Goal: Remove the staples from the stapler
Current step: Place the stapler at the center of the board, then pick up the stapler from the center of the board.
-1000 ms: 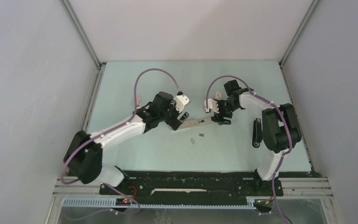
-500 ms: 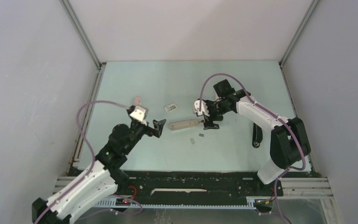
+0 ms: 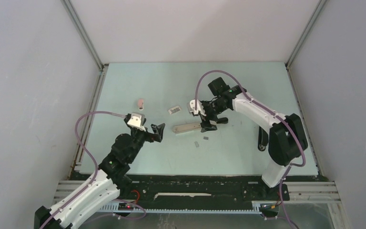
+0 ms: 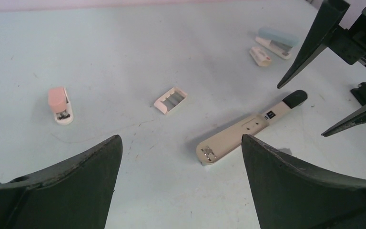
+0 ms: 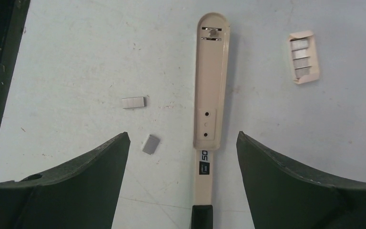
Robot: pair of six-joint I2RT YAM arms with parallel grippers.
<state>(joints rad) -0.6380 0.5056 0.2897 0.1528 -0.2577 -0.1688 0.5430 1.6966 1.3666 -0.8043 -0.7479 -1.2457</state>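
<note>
Pale green tabletop [image 3: 138,81] bears a long beige plastic stapler [image 5: 210,81], short silvery staple strips [image 5: 133,102], a small pink stapler [image 4: 59,102], and a cream tray [image 5: 303,57], perhaps holding staples.

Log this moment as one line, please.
left gripper: open, empty | right gripper: open, over beige stapler | staples: two strips on table

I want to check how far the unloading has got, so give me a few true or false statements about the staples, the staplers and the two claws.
1. Two staple strips lie loose on the table beside the beige stapler. True.
2. The left claw grips the pink stapler. False: it is open and empty, and the pink stapler lies apart on the table.
3. The right claw is open above the beige stapler. True.
4. The beige stapler stands upright. False: it lies flat.
</note>
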